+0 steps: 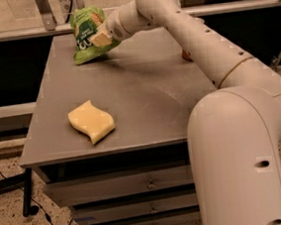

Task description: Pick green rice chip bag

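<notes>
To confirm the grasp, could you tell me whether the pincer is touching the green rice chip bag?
Touching. The camera view shows the pincer at the far end of the table, clamped on the tilted green rice chip bag.

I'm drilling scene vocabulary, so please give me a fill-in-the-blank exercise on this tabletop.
The gripper, at the far-left corner of the flat grey table, holds the crinkly snack bag, coloured bright ____.
The wavy sponge near the front edge is pale ____.
The sponge lies ____ the camera than the bag.
Missing: green; yellow; nearer.
</notes>
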Motion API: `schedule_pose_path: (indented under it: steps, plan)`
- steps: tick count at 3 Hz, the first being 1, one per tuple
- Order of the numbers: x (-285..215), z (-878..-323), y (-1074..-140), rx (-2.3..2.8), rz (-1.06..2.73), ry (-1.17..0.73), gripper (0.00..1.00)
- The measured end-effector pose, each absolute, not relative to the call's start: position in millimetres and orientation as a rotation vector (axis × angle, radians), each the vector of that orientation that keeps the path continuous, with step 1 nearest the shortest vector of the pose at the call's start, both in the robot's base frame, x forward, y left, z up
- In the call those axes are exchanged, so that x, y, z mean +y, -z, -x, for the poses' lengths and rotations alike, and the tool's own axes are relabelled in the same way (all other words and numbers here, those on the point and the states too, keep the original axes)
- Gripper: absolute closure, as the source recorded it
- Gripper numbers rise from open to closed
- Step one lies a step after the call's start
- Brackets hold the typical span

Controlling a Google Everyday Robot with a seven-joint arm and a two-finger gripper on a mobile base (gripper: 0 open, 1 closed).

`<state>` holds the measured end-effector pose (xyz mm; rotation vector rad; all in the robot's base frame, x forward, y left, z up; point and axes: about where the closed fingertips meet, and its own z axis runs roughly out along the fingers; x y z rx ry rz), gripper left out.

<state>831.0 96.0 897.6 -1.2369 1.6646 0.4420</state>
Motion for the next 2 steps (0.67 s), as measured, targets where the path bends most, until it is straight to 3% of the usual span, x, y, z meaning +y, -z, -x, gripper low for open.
schedule_pose_path:
  steps: [2]
  plan:
    - [81.2, -818.0, -976.9, 1.497, 1.149, -0.609, 1.00]
